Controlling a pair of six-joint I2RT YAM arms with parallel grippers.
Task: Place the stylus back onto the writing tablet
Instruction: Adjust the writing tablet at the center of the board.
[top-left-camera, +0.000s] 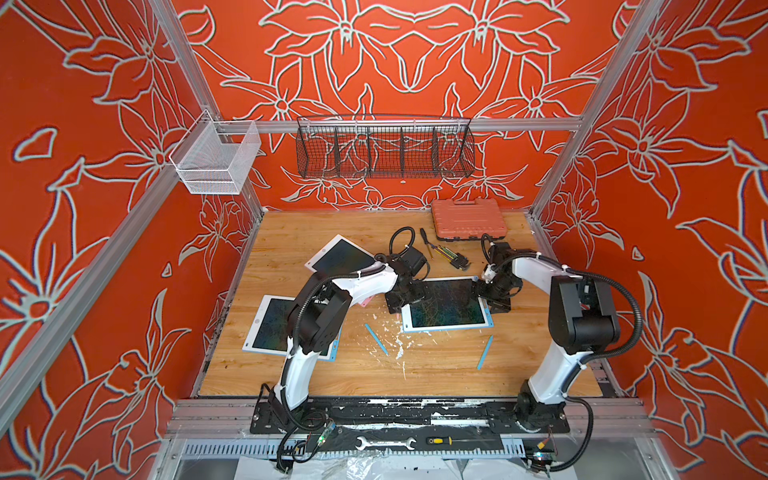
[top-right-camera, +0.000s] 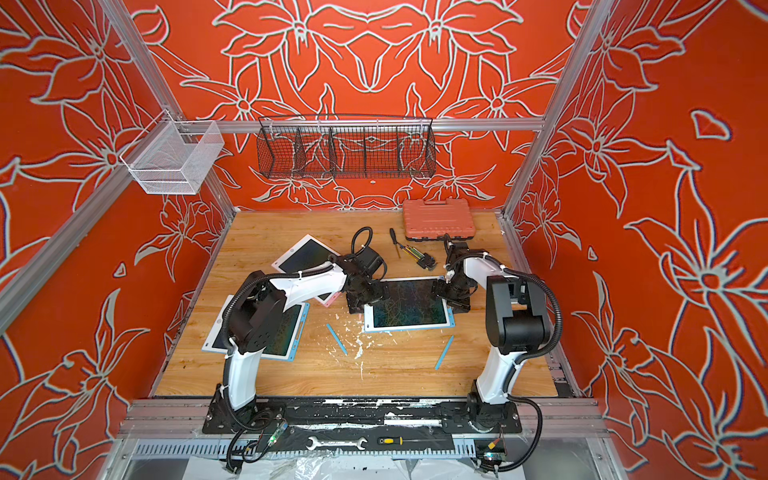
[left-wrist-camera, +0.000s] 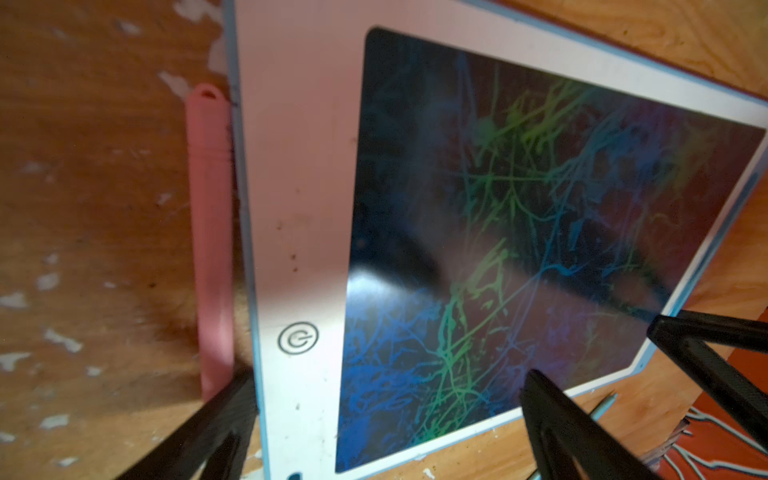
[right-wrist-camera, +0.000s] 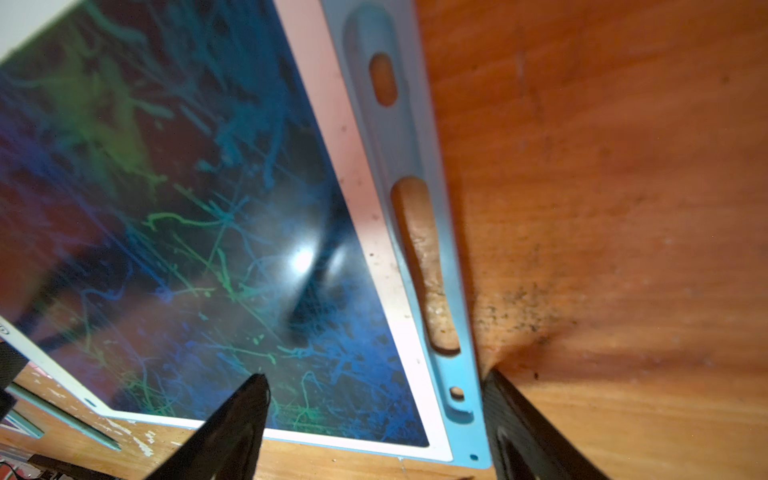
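Two styluses (top-left-camera: 376, 338) (top-left-camera: 485, 352) on table (top-left-camera: 436, 378) before central writing tablet (top-left-camera: 446, 305)

Orange tool case (top-left-camera: 468, 219) closed at the table's far edge; hex key set (top-left-camera: 451, 255) just in front of it. Black wire basket (top-left-camera: 384, 151) and white mesh basket (top-left-camera: 216, 160) hang on the frame rails. Open-end wrench (top-left-camera: 385, 443) and yellow-handled screwdriver (top-left-camera: 446, 440) lie on the front rail — near each other, not touching

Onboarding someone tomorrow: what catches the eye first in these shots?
Both arms meet over the middle writing tablet, its dark screen covered in green and blue scribbles; the left pincer and right pincer stand open at its opposite edges. Two blue styluses lie loose on the wooden table in front, amid white flecks.
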